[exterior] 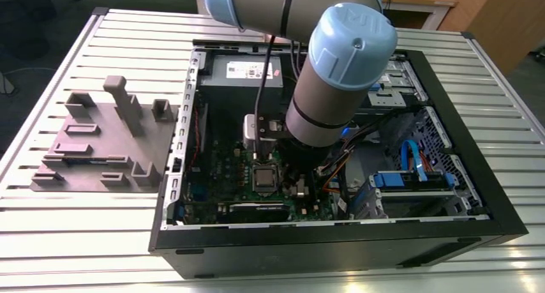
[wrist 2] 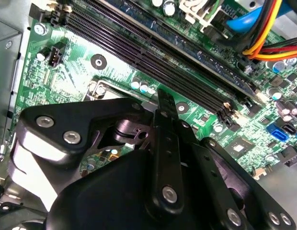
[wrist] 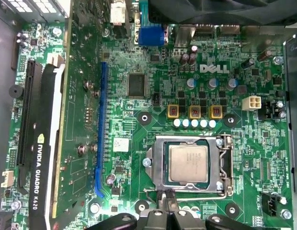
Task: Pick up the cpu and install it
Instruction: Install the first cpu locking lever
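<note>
The cpu (wrist: 188,164), a small square chip with a silvery top and pale tan rim, lies flat inside the silver-framed socket (wrist: 158,149) on the green motherboard. In the exterior view the same socket (exterior: 264,177) sits mid-board inside the open computer case, just beside the arm's wrist. In the first wrist view my gripper (wrist: 166,197) hangs a little off the socket's edge, its two black fingertips pressed together with nothing between them. The second wrist view looks over the gripper's black linkage, where the gripper (wrist 2: 163,98) points down at the board.
A grey moulded plate (exterior: 102,146) lies on the slatted table at the exterior view's left. Inside the case are a grey power supply (exterior: 247,73), a graphics card (wrist: 43,143), black memory slots (wrist 2: 187,62), and coloured cables (wrist 2: 273,33).
</note>
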{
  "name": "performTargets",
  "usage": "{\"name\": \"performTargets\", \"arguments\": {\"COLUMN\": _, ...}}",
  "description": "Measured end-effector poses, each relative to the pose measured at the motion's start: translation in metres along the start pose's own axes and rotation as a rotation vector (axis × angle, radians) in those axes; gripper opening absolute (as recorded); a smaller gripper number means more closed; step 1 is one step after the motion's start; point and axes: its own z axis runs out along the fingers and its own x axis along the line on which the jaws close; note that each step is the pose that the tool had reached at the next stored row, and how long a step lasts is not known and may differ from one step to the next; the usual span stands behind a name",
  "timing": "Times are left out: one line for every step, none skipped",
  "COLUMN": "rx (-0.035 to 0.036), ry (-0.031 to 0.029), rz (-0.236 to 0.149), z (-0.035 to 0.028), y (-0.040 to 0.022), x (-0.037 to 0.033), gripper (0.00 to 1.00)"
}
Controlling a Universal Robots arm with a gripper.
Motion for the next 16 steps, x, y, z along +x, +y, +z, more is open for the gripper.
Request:
{"name": "performTargets", "arguments": {"rx": 0.0000, "ry": 0.0000, "rz": 0.000, "z": 0.0000, "y": 0.0000, "x": 0.0000, "gripper": 0.11}}
{"name": "performTargets", "arguments": {"rx": 0.0000, "ry": -0.0001, "rz": 0.000, "z": 0.0001, "y": 0.0000, "x": 0.0000, "gripper": 0.11}}
{"name": "performTargets", "arguments": {"rx": 0.0001, "ry": -0.0001, "rz": 0.000, "z": -0.0001, "y": 0.0000, "x": 0.0000, "gripper": 0.11}}
{"name": "performTargets", "arguments": {"rx": 0.0003, "ry": -0.0007, "rz": 0.000, "z": -0.0005, "y": 0.0001, "x": -0.0001, "gripper": 0.11}}
{"name": "performTargets", "arguments": {"rx": 0.0004, "ry": -0.0014, "rz": 0.000, "z": -0.0013, "y": 0.0002, "x": -0.0002, "gripper": 0.11}}
{"name": "performTargets", "arguments": {"rx": 0.0005, "ry": -0.0019, "rz": 0.000, "z": -0.0023, "y": 0.0003, "x": -0.0002, "gripper": 0.11}}
{"name": "performTargets", "arguments": {"rx": 0.0003, "ry": -0.0020, "rz": 0.000, "z": -0.0038, "y": 0.0005, "x": -0.0002, "gripper": 0.11}}
{"name": "performTargets", "arguments": {"rx": 0.0005, "ry": -0.0018, "rz": 0.000, "z": -0.0057, "y": 0.0007, "x": -0.0003, "gripper": 0.11}}
{"name": "performTargets", "arguments": {"rx": 0.0002, "ry": -0.0010, "rz": 0.000, "z": -0.0079, "y": 0.0010, "x": -0.0001, "gripper": 0.11}}
{"name": "performTargets", "arguments": {"rx": 0.0003, "ry": -0.0013, "rz": 0.000, "z": -0.0096, "y": 0.0011, "x": -0.0002, "gripper": 0.11}}
{"name": "performTargets", "arguments": {"rx": 0.0002, "ry": -0.0012, "rz": 0.000, "z": -0.0115, "y": 0.0013, "x": -0.0002, "gripper": 0.11}}
{"name": "performTargets", "arguments": {"rx": 0.0001, "ry": -0.0009, "rz": 0.000, "z": -0.0139, "y": 0.0015, "x": -0.0002, "gripper": 0.11}}
{"name": "performTargets", "arguments": {"rx": 0.0002, "ry": -0.0011, "rz": 0.000, "z": -0.0163, "y": 0.0017, "x": -0.0002, "gripper": 0.11}}
{"name": "performTargets", "arguments": {"rx": 0.0001, "ry": -0.0010, "rz": 0.000, "z": -0.0190, "y": 0.0020, "x": -0.0003, "gripper": 0.11}}
{"name": "performTargets", "arguments": {"rx": 0.0001, "ry": -0.0009, "rz": 0.000, "z": -0.0215, "y": 0.0022, "x": -0.0003, "gripper": 0.11}}
{"name": "performTargets", "arguments": {"rx": 0.0001, "ry": -0.0010, "rz": 0.000, "z": -0.0242, "y": 0.0025, "x": -0.0003, "gripper": 0.11}}
